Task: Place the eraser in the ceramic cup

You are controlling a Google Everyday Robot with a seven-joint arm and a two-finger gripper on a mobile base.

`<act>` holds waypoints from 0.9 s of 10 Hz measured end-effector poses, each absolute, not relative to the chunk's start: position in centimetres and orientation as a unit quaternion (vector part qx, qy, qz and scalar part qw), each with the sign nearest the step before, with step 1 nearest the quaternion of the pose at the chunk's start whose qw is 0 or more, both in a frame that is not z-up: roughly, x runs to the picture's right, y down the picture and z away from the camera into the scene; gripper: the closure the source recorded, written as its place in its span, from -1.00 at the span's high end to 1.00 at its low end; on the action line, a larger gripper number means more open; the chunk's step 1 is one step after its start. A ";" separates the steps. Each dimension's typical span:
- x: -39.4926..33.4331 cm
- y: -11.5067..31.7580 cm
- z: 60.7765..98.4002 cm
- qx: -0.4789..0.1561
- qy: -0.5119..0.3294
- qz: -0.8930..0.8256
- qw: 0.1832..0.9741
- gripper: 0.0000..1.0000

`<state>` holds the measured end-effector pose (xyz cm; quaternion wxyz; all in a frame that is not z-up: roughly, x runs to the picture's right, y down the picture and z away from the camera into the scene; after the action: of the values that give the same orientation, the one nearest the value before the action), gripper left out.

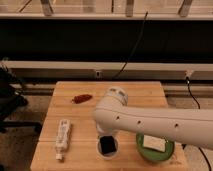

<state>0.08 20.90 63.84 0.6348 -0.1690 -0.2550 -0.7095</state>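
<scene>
Wooden table point(82, 112) under the gripper point(107, 145): ceramic cup point(99, 150), green plate point(167, 151), white bottle point(62, 138), reddish item point(81, 98).

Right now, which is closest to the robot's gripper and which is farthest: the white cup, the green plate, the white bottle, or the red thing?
The gripper is low over the ceramic cup.
1. Ceramic cup: right under it, front middle of the table.
2. Green plate: beside the cup, to the right.
3. White bottle: lying front left.
4. Red thing: back left.
</scene>
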 end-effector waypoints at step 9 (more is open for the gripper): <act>0.5 21.3 65.1 -0.166 -0.255 -0.705 0.641 0.60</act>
<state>0.49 21.35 65.07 0.6406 -0.1663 -0.2548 -0.7050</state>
